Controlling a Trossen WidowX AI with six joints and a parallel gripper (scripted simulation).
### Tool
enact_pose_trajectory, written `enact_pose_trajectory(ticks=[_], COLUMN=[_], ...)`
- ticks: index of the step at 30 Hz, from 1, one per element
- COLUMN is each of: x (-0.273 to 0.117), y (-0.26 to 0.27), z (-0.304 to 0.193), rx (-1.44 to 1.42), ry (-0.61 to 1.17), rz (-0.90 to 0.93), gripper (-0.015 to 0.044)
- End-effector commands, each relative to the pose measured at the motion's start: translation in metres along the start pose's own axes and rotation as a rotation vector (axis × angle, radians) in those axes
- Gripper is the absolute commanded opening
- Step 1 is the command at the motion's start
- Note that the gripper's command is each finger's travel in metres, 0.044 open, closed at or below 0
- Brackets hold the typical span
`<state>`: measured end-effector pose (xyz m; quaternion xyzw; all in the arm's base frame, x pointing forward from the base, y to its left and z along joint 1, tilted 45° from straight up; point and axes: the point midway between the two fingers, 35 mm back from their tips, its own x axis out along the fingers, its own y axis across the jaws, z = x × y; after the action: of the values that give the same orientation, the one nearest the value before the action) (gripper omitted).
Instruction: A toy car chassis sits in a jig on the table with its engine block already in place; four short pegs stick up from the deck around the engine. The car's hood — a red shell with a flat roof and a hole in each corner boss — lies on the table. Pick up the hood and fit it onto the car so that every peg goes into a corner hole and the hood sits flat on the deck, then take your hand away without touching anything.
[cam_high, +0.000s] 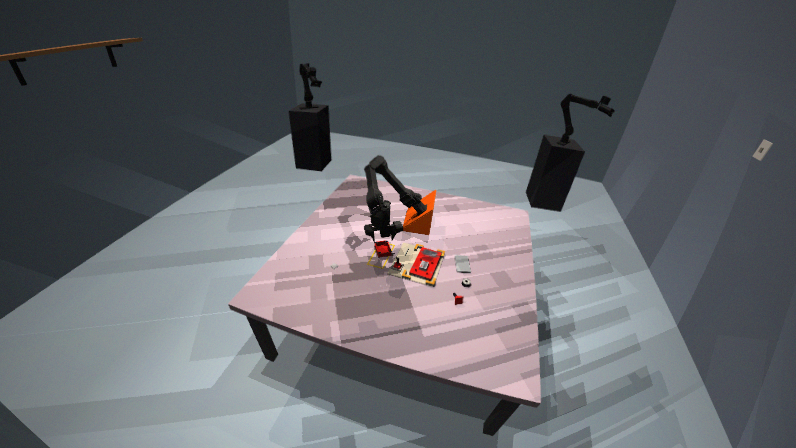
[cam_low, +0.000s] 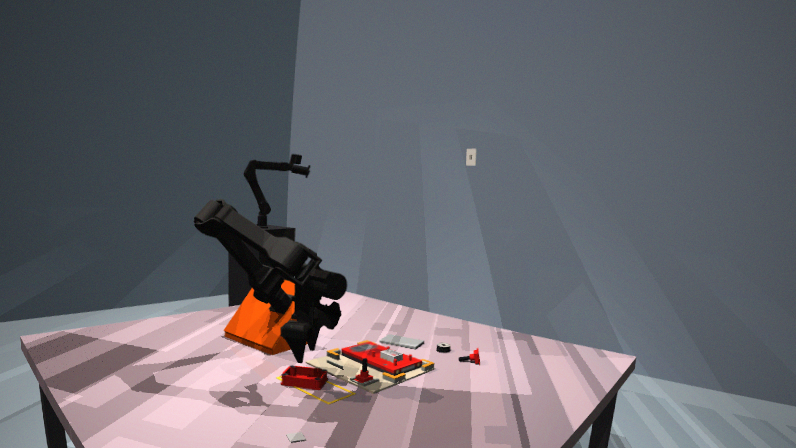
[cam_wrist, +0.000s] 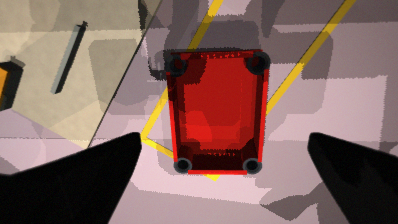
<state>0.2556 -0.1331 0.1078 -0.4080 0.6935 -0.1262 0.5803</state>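
Dim walls, brighter tabletop, hard-edged streaky shadows

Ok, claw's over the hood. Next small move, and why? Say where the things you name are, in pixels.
Probably ease the claw (cam_high: 384, 238) (cam_low: 306, 356) (cam_wrist: 222, 140) straight down before closing. Its fingers stand open on either side of the hood (cam_high: 382, 248) (cam_low: 303, 377) (cam_wrist: 217, 105) in the wrist view, with nothing gripped, while the exterior view shows the fingertips above the hood, which lies open side up, partly over the yellow outline (cam_high: 372, 265) (cam_low: 329, 402) (cam_wrist: 285, 89).
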Motion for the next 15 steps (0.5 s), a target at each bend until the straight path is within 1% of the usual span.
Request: enact_pose_trajectory(ticks=[1, 15], x=[0.005, 0.018], y=[0.002, 0.002], z=[-0.001, -0.002], rx=[-0.006, -0.006], ry=[0.002, 0.002], rz=[0.007, 0.006], gripper=[0.044, 0.044])
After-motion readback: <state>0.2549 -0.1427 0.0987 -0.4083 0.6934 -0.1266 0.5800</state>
